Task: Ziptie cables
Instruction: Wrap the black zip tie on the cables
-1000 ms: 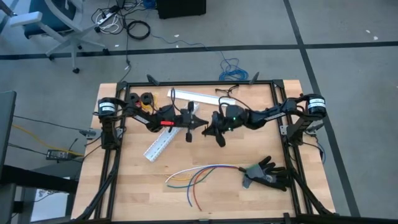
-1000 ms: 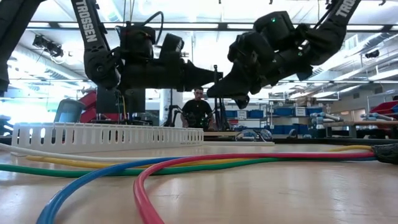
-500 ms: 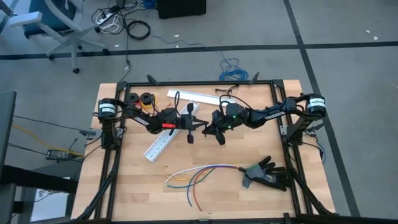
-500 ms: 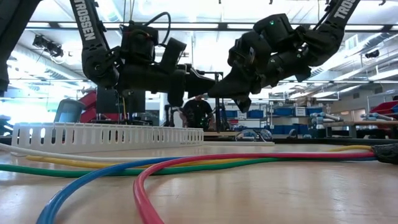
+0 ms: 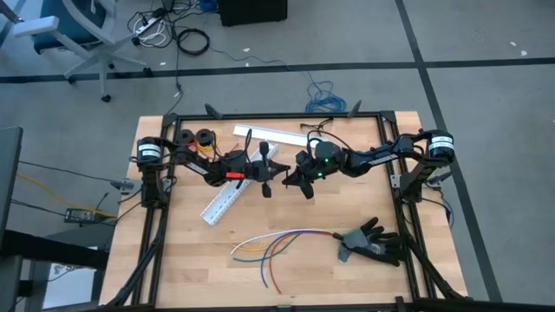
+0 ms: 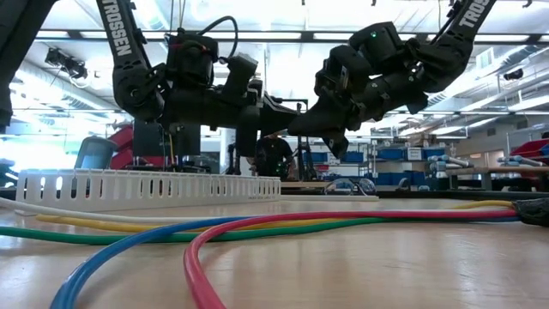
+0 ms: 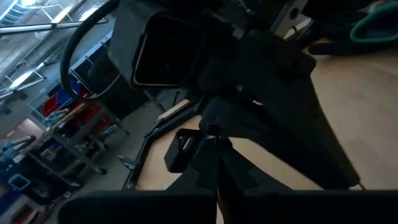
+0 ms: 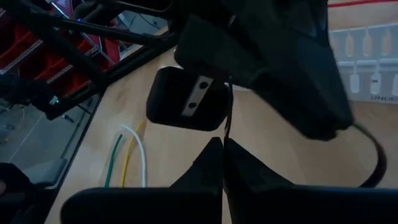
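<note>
The cables [image 5: 276, 246], blue, red, yellow, green and white, lie loose on the near part of the table [image 5: 173, 260]. In the low view the cables [image 6: 197, 236] run across the foreground. Above the table's middle my left gripper [image 5: 278, 171] and my right gripper [image 5: 290, 178] meet tip to tip, both shut, well clear of the wood. The ziptie [image 8: 228, 109] shows in the right wrist view as a thin black strap running from my right gripper [image 8: 224, 144] to the left gripper's dark underside. My left gripper has its shut fingertips [image 7: 215, 142] at the strap's other end [image 8: 231, 81], coming level from the table's left. Its own dark body hides the exact place of contact. My right gripper pinches the ziptie's near end [image 8: 225, 138] between its two fingertips, coming from the table's right and slanting a little down. The strap stands clear of the table, stretched straight between the two grippers.
A white slotted duct [image 5: 227, 198] lies left of centre, another [image 5: 270, 134] along the far edge. Two black spools [image 5: 195, 136] sit at the far left and a black glove [image 5: 373, 243] lies at the near right. A person [image 6: 274, 154] stands beyond the table.
Both grippers have stayed in place, shut, tip to tip. My left gripper has rolled about its own pointing line, its side block swinging downward in the low view. My right gripper has rolled a little as well.
</note>
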